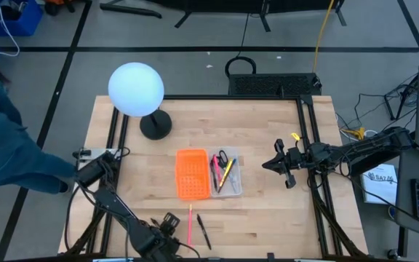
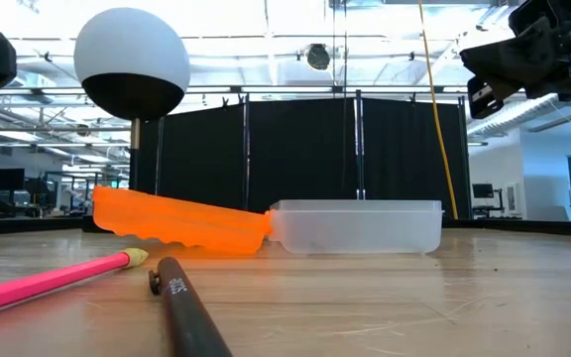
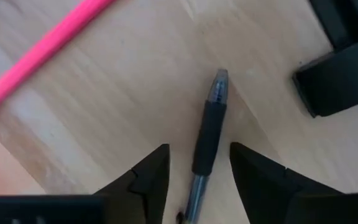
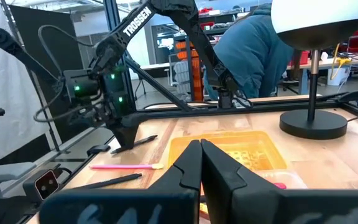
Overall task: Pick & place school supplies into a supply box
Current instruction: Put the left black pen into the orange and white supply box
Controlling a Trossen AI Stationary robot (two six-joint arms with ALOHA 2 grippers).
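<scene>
The supply box lies open mid-table: its clear half (image 1: 226,175) holds black-handled scissors (image 1: 222,156) and pink and yellow pens (image 1: 224,173), and the orange perforated half (image 1: 192,175) lies flat beside it. A pink pencil (image 1: 190,224) and a black pen (image 1: 204,231) lie on the wood near the near edge. My left gripper (image 3: 197,152) is open and points down there. Its fingers stand on either side of a black pen (image 3: 209,124) that lies on the table, without touching it. My right gripper (image 1: 278,166) is shut, empty and raised to the right of the box.
A white globe lamp (image 1: 137,91) stands on a black round base (image 1: 156,125) toward the far left. A person in a blue top (image 1: 6,138) is beside the table's left edge. The table's black frame (image 3: 340,74) sits close to the left gripper. Bare wood lies between the box and the right gripper.
</scene>
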